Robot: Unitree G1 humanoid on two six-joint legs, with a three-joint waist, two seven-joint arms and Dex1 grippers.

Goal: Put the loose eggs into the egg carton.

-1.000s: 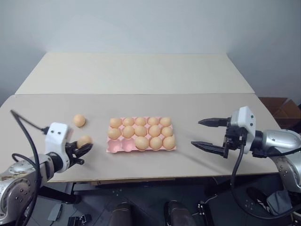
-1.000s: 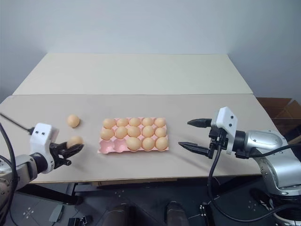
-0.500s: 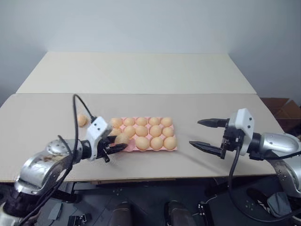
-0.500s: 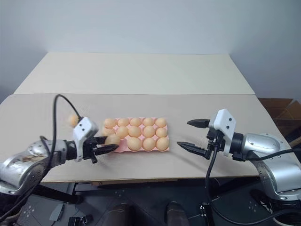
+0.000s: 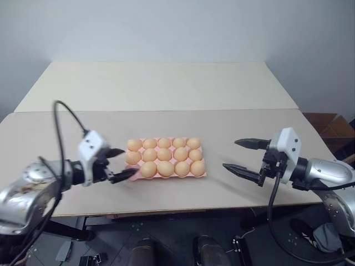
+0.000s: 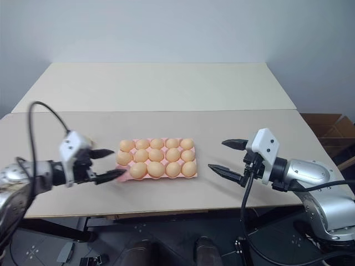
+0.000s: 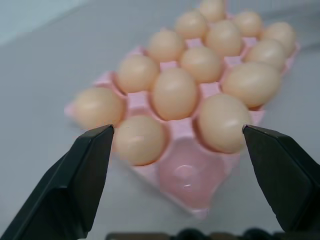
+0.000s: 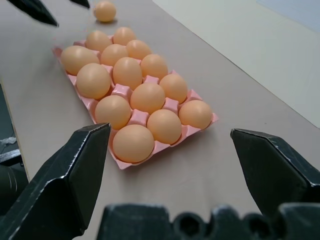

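While the egg carton (image 5: 166, 159) on the counter (image 5: 166, 119) shows 14 eggs and 1 empty corner cup (image 7: 187, 175), left tool (image 5: 116, 164) and right tool (image 5: 242, 157) hover open, 1 loose egg (image 8: 105, 11) beyond.

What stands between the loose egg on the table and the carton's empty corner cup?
Nothing visible on the table. The loose egg lies well off the carton's left end, away from the empty cup; the open left tool hovers beside that corner.

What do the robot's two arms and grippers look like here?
Both arms are silver-grey metal with black joints. Each wrist carries a white, boxy camera housing, and loose black cables loop alongside. The left gripper and right gripper each have two black, tapered, pointed fingers.
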